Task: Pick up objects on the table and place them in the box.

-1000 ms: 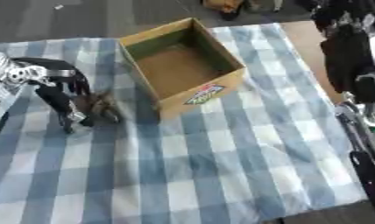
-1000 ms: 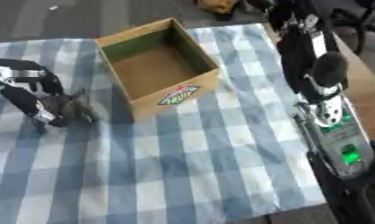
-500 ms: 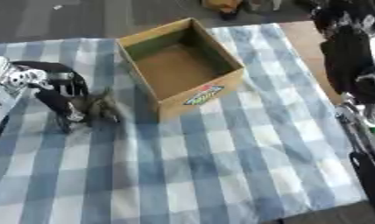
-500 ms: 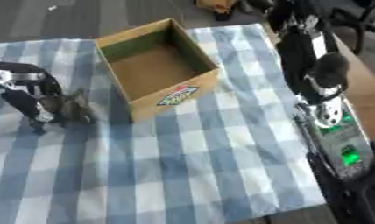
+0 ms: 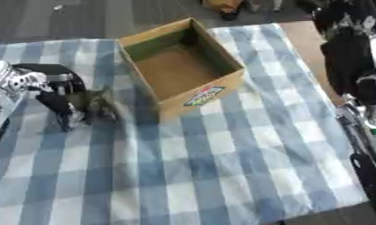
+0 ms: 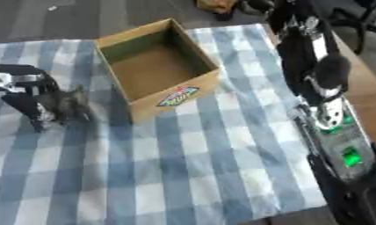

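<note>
One small dark object [image 5: 97, 103] sits pinched in the left robot hand [image 5: 62, 99] just left of the open box [image 5: 180, 62] on the checked desk [image 5: 222, 154]; blurred and small, it could slip before clearing the wall.

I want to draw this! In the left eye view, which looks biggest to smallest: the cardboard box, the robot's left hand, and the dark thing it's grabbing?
1. Cardboard box
2. Left hand
3. Dark object, blurred, partly hidden by the fingers, so size uncertain.
</note>
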Robot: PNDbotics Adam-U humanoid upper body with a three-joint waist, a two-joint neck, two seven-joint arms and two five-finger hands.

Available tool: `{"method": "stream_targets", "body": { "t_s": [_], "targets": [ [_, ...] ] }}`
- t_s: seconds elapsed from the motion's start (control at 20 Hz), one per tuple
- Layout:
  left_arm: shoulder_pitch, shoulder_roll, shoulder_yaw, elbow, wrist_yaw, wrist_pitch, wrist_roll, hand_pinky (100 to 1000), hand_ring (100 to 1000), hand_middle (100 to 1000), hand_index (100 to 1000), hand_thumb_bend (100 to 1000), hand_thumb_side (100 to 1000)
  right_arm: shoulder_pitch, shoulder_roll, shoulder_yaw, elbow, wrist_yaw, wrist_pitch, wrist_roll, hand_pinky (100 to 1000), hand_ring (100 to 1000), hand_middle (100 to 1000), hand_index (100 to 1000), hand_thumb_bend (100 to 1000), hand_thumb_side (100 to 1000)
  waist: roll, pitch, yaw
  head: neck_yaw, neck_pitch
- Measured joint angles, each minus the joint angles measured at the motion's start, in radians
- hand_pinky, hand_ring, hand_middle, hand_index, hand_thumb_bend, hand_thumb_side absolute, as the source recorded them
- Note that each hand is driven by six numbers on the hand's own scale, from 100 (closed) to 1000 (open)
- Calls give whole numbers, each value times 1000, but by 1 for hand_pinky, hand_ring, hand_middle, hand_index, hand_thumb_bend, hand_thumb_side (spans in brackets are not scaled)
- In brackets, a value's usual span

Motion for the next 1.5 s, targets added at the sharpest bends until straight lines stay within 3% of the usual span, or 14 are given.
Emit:
{"method": "stream_targets", "body": {
  "t_s": [0.2, 0.65, 0.9, 0.95, 1.05, 1.5],
  "targets": [
    [5, -1, 3, 12, -9, 4, 8, 659, 740, 642, 745, 396, 407, 0, 0, 0, 0, 0, 1, 0, 920, 1000, 737, 963, 870, 1000, 0, 4, -5, 0, -2],
    [8, -9, 14, 31, -27, 10, 23, 641, 716, 605, 576, 320, 382, 0, 1, 0, 0, -4, 1, 0, 922, 1000, 736, 964, 869, 1000, 2, 6, -8, 0, -8],
    [12, -9, 24, 37, -30, 19, 33, 639, 713, 602, 567, 304, 375, 0, 2, 0, 0, -5, 2, 0, 922, 1000, 736, 964, 869, 1000, 2, 6, -11, 0, -8],
    [12, -9, 24, 38, -30, 20, 34, 630, 694, 580, 512, 158, 323, 0, 2, 0, 0, -5, 2, -1, 922, 1000, 736, 964, 869, 1000, 2, 6, -11, 0, -8],
    [12, -9, 25, 38, -30, 24, 39, 625, 686, 572, 475, 100, 305, 0, 3, 0, 0, -6, 2, -1, 923, 1000, 736, 965, 868, 1000, 3, 6, -11, 0, -8],
    [11, -9, 25, 36, -26, 42, 56, 613, 649, 534, 360, 100, 266, 0, 3, 0, 0, -10, 3, 0, 924, 1000, 736, 965, 867, 1000, 3, 6, -11, 0, -13]
  ]
}}
